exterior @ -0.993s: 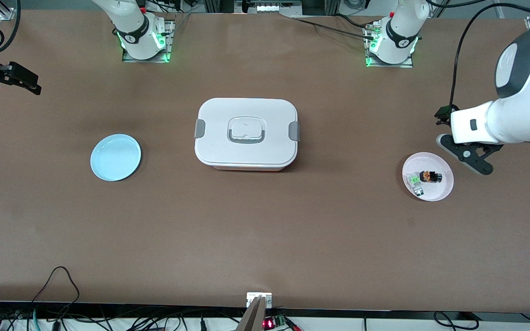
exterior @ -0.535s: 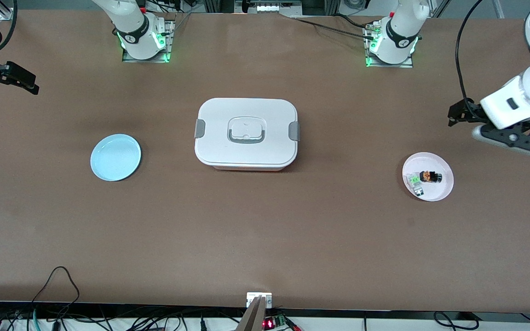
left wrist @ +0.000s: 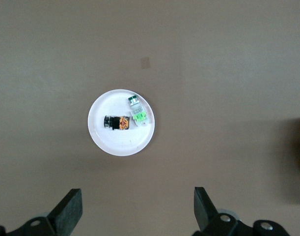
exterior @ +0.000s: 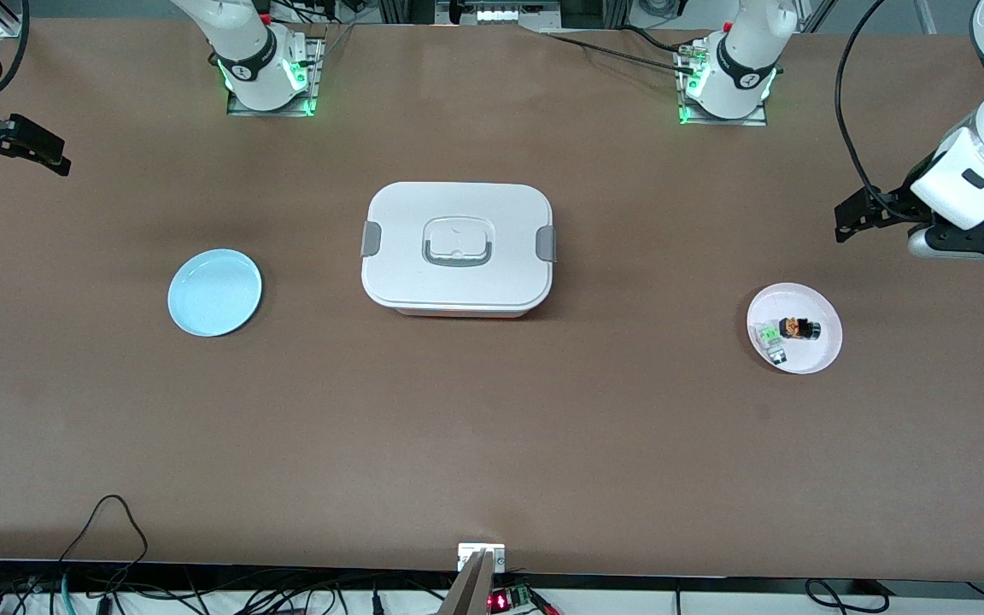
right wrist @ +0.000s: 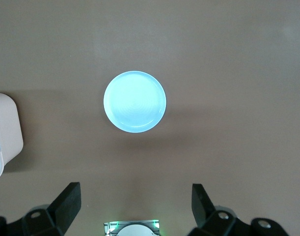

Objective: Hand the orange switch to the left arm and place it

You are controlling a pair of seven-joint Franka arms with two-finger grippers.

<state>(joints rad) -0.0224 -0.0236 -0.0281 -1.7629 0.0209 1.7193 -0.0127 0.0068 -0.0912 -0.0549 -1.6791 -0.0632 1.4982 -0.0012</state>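
Object: small black and orange roughly cylindrical switch (exterior: 799, 328), lying on its side in a pale pink round plate (exterior: 825, 354) toward the left arm's end of the table (exterior: 492, 444), well apart from that end's edge.
Neighbour: small green-and-clear component (exterior: 770, 335) in the same plate, just beside the switch, toward the box side; contact not resolvable.
Long axis: flat in the plate, roughly along the table's length; black cap end points toward the left arm's end, orange band toward the box.
Handling (judged): very light, rigid plastic; smooth round body likely to roll or squirt out of a pinch; not obviously fragile.
Grasp (judged): across the barrel at mid-length, fingers square to the long axis, clear of the green part.
Obstacle: large white rounded-rectangular lidded box with grey latches (exterior: 457, 248), mid-table, between the two plates.
Target (judged): light blue round plate (exterior: 214, 292) toward the right arm's end, nothing in it.
Left gripper (left wrist: 138, 211): fingers spread wide, holding nothing; in the air over bare table near the pink plate, on the side toward the arm bases.
Right gripper (right wrist: 135, 209): fingers spread wide, holding nothing; waits, raised over the table's edge at the right arm's end.
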